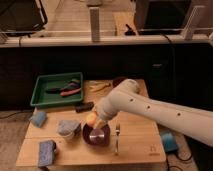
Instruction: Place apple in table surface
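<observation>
While the gripper [94, 120] clasps the apple [91, 118] at the dark bowl [96, 137]
Camera view: the apple hangs over the dark bowl's upper-left rim, above the table surface [142, 142]; let go here, it may drop into the dark bowl, or glance off and roll off the wood

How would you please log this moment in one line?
gripper at apple | apple by maroon bowl's upper-left rim | no contact with table surface
</observation>
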Controlling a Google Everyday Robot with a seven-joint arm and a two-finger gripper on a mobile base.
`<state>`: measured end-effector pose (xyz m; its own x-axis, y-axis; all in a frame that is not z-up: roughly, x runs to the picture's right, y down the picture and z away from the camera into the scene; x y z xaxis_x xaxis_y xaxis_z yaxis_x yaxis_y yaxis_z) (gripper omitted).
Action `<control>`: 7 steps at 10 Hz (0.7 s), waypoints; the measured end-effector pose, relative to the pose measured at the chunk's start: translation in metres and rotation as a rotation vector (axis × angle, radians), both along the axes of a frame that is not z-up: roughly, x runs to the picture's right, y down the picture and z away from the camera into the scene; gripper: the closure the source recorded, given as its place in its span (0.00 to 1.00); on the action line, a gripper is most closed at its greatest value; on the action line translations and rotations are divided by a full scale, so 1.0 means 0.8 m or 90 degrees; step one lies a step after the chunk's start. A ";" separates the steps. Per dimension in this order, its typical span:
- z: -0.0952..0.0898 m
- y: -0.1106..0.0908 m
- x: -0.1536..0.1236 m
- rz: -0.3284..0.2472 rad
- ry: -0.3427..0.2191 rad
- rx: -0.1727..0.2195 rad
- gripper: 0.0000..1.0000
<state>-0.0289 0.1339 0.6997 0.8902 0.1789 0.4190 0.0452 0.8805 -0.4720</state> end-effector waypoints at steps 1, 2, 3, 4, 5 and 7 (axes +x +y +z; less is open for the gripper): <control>0.015 0.006 0.023 0.022 0.024 -0.012 1.00; 0.030 0.008 0.033 0.034 0.039 -0.020 1.00; 0.046 0.010 0.043 0.048 0.058 -0.034 1.00; 0.059 0.009 0.053 0.063 0.075 -0.044 1.00; 0.063 0.009 0.070 0.078 0.089 -0.046 1.00; 0.063 0.004 0.111 0.114 0.107 -0.033 1.00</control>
<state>0.0596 0.1374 0.7499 0.8990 0.3573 0.2531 -0.1923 0.8415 -0.5049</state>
